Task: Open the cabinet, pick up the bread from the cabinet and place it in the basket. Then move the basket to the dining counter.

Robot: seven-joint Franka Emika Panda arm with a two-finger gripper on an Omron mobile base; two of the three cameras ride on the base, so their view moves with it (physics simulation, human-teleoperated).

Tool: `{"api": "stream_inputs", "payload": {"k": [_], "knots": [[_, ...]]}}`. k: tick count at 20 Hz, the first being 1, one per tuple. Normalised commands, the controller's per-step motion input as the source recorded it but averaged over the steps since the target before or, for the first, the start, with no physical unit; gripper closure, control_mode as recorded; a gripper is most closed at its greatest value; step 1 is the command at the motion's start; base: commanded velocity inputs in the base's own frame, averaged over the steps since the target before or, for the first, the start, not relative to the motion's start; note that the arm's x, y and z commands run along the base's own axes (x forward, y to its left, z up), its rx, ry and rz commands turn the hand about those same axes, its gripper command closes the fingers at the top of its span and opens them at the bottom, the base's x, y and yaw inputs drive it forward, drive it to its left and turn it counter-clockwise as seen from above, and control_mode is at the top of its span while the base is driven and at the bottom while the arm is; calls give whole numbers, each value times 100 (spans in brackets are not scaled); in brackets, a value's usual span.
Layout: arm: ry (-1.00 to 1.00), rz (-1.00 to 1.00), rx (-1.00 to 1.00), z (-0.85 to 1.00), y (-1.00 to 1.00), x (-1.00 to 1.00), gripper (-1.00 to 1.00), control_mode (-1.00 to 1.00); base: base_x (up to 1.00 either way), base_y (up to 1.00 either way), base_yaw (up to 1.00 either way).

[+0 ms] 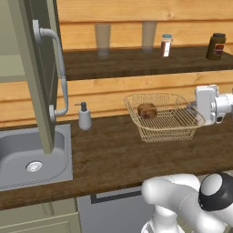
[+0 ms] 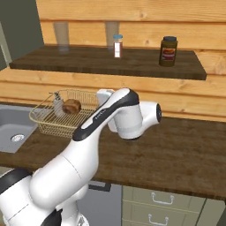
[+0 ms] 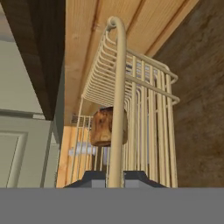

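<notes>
The pale wire basket (image 1: 169, 130) (image 2: 47, 122) is held up above the dark wood worktop, right of the sink. The brown bread (image 1: 146, 110) (image 2: 70, 106) (image 3: 107, 127) lies inside it, toward the left end. My gripper (image 1: 195, 109) (image 3: 116, 177) is at the basket's right end and is shut on its rim wire (image 3: 117, 96), which runs up between the two fingertips in the hand view. The cabinet door (image 1: 34, 68) hangs open at the far left, its curved silver handle (image 1: 60, 68) facing me. The dining counter is out of view.
A grey sink (image 1: 50, 159) (image 2: 11, 126) is set into the worktop at the left, with a soap dispenser (image 1: 84, 117) between it and the basket. On the raised wooden shelf behind stand two glasses (image 1: 103, 38), a shaker (image 1: 166, 45) and a dark jar (image 1: 216, 46).
</notes>
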Motion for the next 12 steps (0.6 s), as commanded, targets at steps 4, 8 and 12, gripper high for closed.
{"api": "stream_inputs", "payload": {"k": [4, 8, 12], "knots": [[0, 0, 0, 0, 0, -6, 100, 100, -15, 0, 0], [0, 0, 0, 0, 0, 0, 100, 100, -81, -11, 0], [0, 0, 0, 0, 0, 0, 100, 100, -100, -12, 0]]}}
